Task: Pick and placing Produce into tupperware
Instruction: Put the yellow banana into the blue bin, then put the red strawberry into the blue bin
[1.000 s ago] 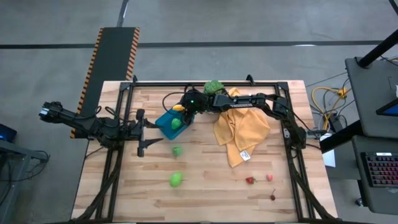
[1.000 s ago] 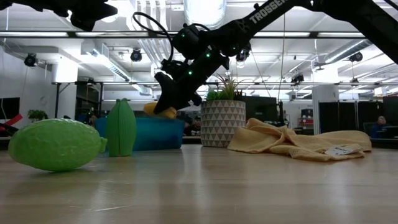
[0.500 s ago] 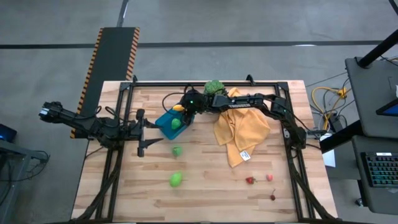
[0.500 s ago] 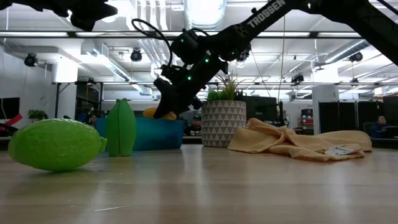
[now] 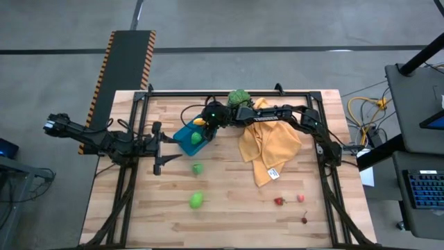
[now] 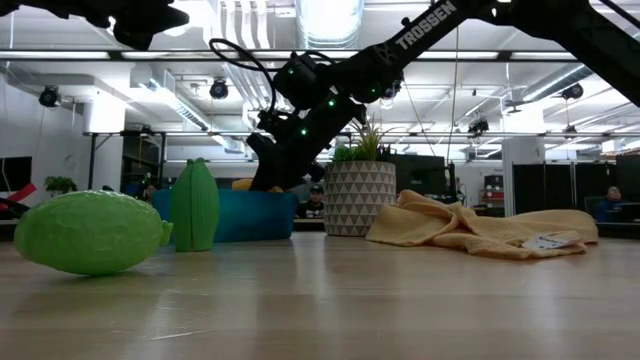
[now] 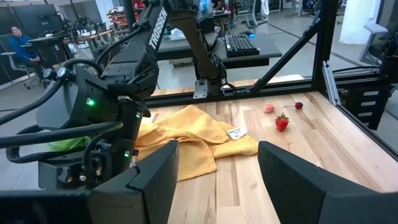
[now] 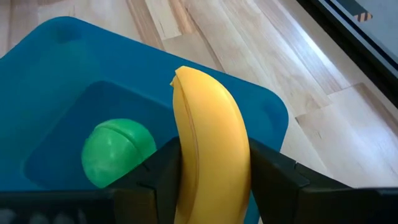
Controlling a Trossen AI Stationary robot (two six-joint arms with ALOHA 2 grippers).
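Note:
The blue tupperware (image 5: 186, 135) stands at the table's middle left with a green rounded piece (image 8: 118, 152) inside it. My right gripper (image 5: 205, 123) is shut on the yellow banana (image 8: 208, 155) over the tupperware's far right part (image 8: 267, 112). In the low view the banana (image 6: 243, 184) just tops the tupperware's rim (image 6: 235, 200). My left gripper (image 5: 161, 147) waits open and empty, left of the tupperware. Two green pieces (image 5: 198, 168) (image 5: 197, 201) lie on the table nearer the front. Three tiny red ones (image 5: 279, 201) lie at the front right. My right gripper pinches the banana's two sides (image 8: 186, 186) between its two fingers (image 8: 158, 177). The fingers slant down from the table's right and lie along the banana. Its free end (image 8: 180, 78) sticks out ahead over the tupperware. Whether the banana touches the tupperware, I cannot tell.
A yellow cloth (image 5: 267, 146) lies right of the tupperware, under my right arm. A potted green plant (image 5: 238, 97) in a white patterned pot (image 6: 357, 198) stands at the far edge. A black frame (image 5: 139, 104) borders the table.
My right gripper has gone down a little toward the tupperware with the banana, which now sits lower against the rim in the low view.

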